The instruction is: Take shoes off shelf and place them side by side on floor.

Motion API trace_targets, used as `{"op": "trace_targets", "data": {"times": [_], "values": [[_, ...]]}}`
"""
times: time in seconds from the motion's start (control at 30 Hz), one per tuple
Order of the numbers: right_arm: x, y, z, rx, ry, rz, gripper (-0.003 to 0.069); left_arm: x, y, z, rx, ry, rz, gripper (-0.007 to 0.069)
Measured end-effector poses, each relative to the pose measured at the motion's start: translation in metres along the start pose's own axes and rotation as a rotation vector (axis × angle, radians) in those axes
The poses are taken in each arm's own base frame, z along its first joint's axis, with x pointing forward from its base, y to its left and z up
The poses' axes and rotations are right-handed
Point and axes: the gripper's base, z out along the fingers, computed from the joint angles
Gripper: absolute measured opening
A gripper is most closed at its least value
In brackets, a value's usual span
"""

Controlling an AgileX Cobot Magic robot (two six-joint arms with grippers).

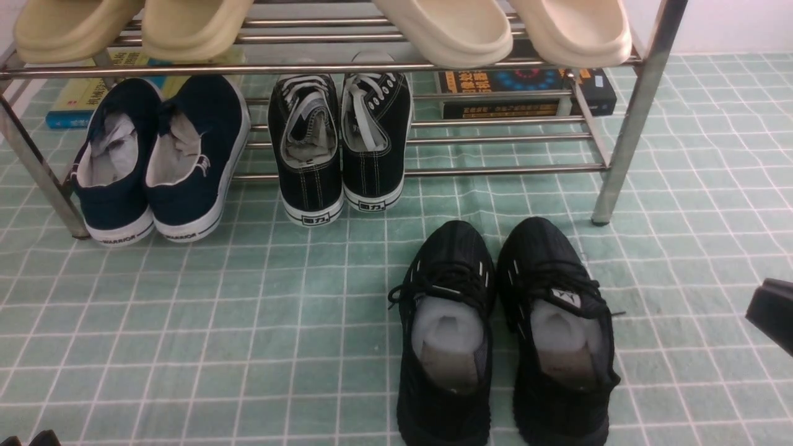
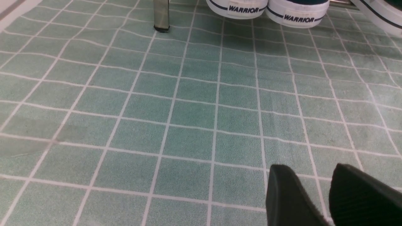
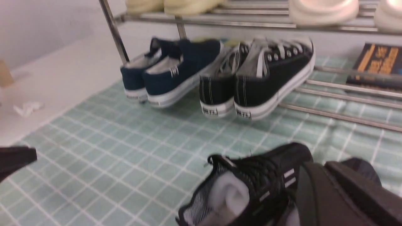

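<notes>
Both all-black knit shoes stand side by side on the green gridded floor (image 1: 248, 322), toes toward the shelf (image 1: 632, 111): the left shoe (image 1: 446, 334) and the right shoe (image 1: 560, 328), each with white stuffing inside. My right gripper (image 1: 771, 313) hangs at the far right, apart from the right shoe. In the right wrist view this gripper (image 3: 315, 166) is shut with nothing in it, and the right shoe lies just beyond it. My left gripper (image 2: 314, 175) hovers low over bare floor, its tapered tips partly open, holding nothing.
On the shelf's lower tier sit navy slip-ons (image 1: 161, 161) and black canvas sneakers with white laces (image 1: 341, 142), heels overhanging the front rod. Books (image 1: 526, 93) lie at the back right. Cream slides (image 1: 508, 28) rest on the top tier. The shelf's right leg (image 1: 610, 179) stands near the right shoe.
</notes>
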Motion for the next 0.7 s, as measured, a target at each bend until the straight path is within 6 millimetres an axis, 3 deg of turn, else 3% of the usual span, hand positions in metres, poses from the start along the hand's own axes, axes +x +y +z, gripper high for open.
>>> {"op": "trace_targets", "data": {"times": [0.7], "values": [[0.005,-0.0015,0.0013,-0.001,-0.019,0.001,0.0076,0.0,0.0,0.0,0.0,0.0,0.0,0.0242]]}}
